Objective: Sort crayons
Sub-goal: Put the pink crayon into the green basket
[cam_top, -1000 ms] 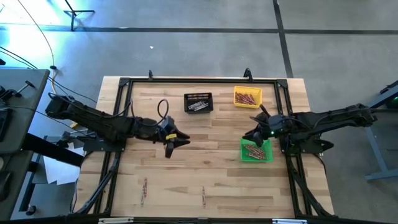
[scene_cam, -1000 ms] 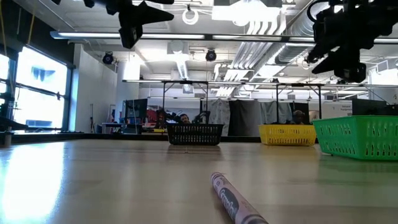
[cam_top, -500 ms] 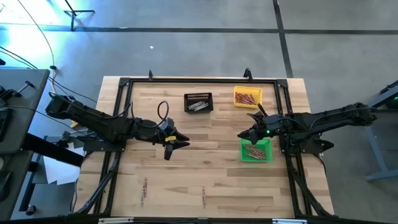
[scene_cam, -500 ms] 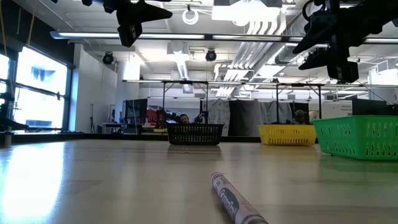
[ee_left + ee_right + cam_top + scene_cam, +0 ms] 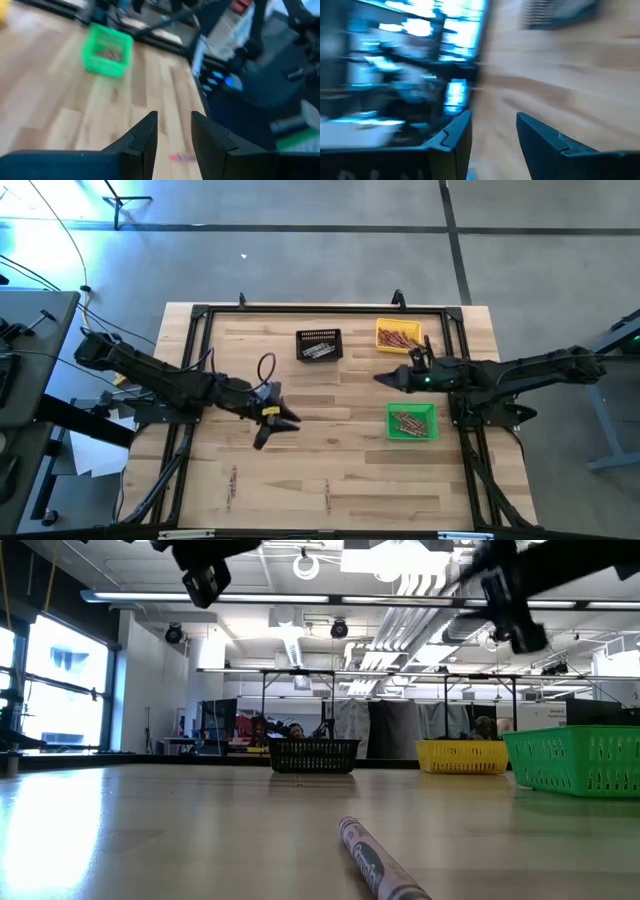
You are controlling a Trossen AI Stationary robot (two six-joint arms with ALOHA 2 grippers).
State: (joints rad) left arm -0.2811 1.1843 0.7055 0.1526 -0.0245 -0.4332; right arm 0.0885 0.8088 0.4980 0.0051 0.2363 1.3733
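Two loose crayons [image 5: 233,485] lie on the wooden table [image 5: 300,470] in the lower middle of the high view, one [image 5: 380,862] close in the low view. More fill the green bin [image 5: 412,421], yellow bin [image 5: 398,336] and black bin [image 5: 319,345]. The left gripper [image 5: 272,430], centre-left, and the right gripper [image 5: 385,378], above the green bin, both hang over bare table with fingers apart, holding nothing.

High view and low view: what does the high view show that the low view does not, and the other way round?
Only the high view shows the crayons inside the green bin, the yellow bin and the black bin, plus two loose crayons near the table's front edge. Only the low view shows the room behind, with ceiling pipes, and one crayon close up. Both share the three bins and the left tool and right tool raised above the table.
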